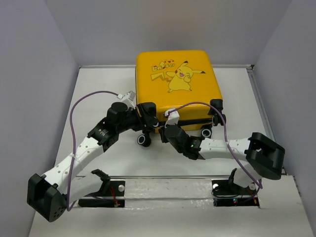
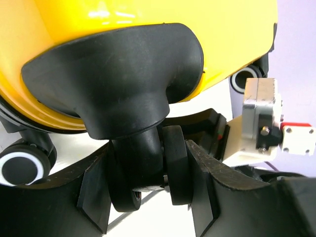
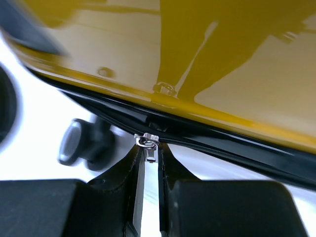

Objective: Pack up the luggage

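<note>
luggage (image 1: 174, 79): closed, lying flat mid-table (image 1: 98, 86), pikachu side up.
left gripper (image 2: 148, 195): clamped on caster wheel (image 2: 175, 165); brace firmly.
right gripper (image 3: 149, 170): pinching zipper pull (image 3: 147, 142); draw along the track, not outward.

The left claw (image 2: 150, 197) clamps a black twin caster wheel (image 2: 175, 168) under the yellow luggage (image 2: 237, 39), fingers (image 2: 202, 192) pressed against both sides. A white-ringed wheel (image 2: 19, 165) rests on the tabletop (image 2: 69, 150).
</note>
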